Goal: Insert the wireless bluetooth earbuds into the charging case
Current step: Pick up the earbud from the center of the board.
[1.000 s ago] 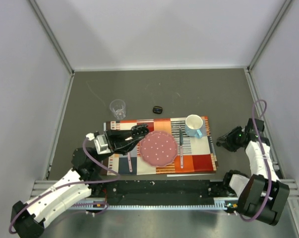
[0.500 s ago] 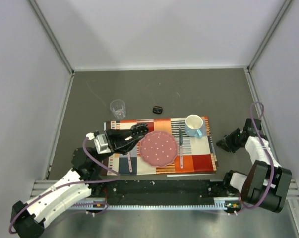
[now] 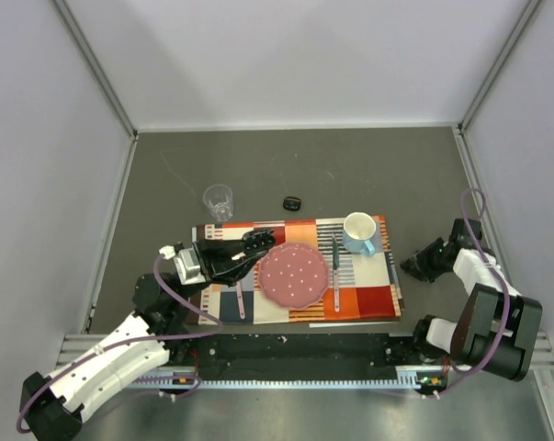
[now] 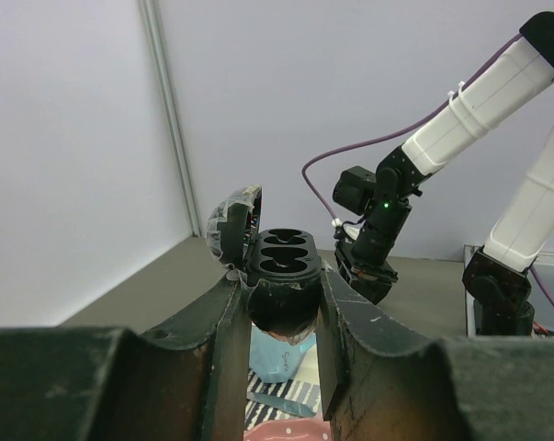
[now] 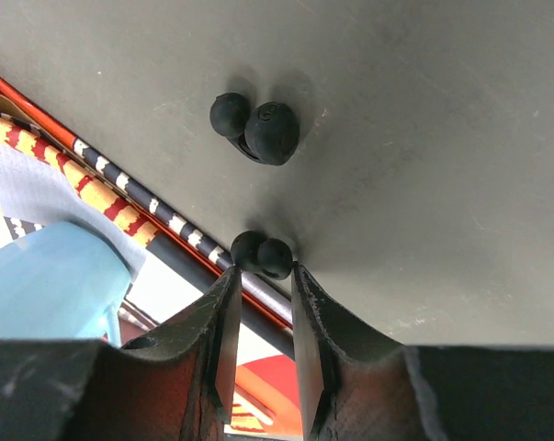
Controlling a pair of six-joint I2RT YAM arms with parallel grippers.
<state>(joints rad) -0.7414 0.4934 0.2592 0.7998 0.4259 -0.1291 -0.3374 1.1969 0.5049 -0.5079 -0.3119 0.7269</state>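
My left gripper [image 3: 258, 244] is shut on the charging case [image 4: 283, 265], a small black case held upright above the placemat's left part. Its lid [image 4: 234, 223] hangs open to the left and the sockets look empty. Two wireless bluetooth earbuds lie on the dark table just right of the placemat. My right gripper [image 5: 262, 272] has its narrowed jaws still open round the nearer earbud [image 5: 264, 254] at the very fingertips. The other earbud [image 5: 258, 130] lies free a little farther out. In the top view the right gripper [image 3: 412, 266] is low at the placemat's right edge, hiding the buds.
A striped placemat [image 3: 373, 299] carries a pink plate [image 3: 294, 275], a blue mug [image 3: 359, 232], a knife [image 3: 334, 268] and a spoon [image 3: 240, 299]. A clear glass [image 3: 218, 199] and a small black object [image 3: 292, 202] stand behind the mat. Enclosure walls rise close on all sides.
The right arm's elbow has folded down and its jaws have narrowed round the nearer earbud. The left arm and the case have not moved.
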